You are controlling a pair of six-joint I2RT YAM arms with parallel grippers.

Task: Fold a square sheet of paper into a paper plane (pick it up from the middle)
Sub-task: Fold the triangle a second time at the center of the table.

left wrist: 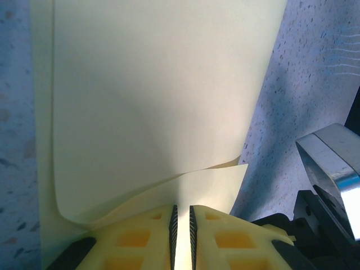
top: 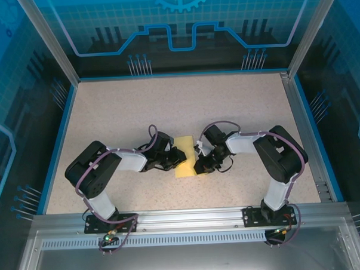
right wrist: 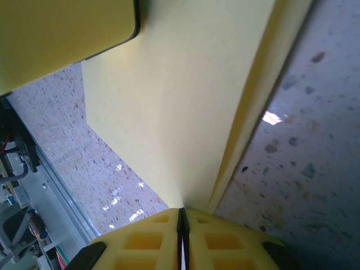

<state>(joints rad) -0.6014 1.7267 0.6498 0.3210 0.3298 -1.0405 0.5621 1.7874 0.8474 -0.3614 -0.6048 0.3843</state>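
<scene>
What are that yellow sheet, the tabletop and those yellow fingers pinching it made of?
The yellow sheet looks like thin matte paper: it curls softly and holds a sharp fold. The tabletop seems a hard speckled laminate or stone-look composite, slightly glossy given its glints. The yellow fingers look like moulded plastic with recessed pockets; their dark ribbed faces may be rubber.

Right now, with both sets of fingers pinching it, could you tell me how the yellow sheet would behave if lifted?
Probably floppy: the yellow sheet curls and bows just above the left fingers. Likely very light, as its layers look thin. It could crease or tear if pulled both ways, since the right fingers pinch it too.
</scene>
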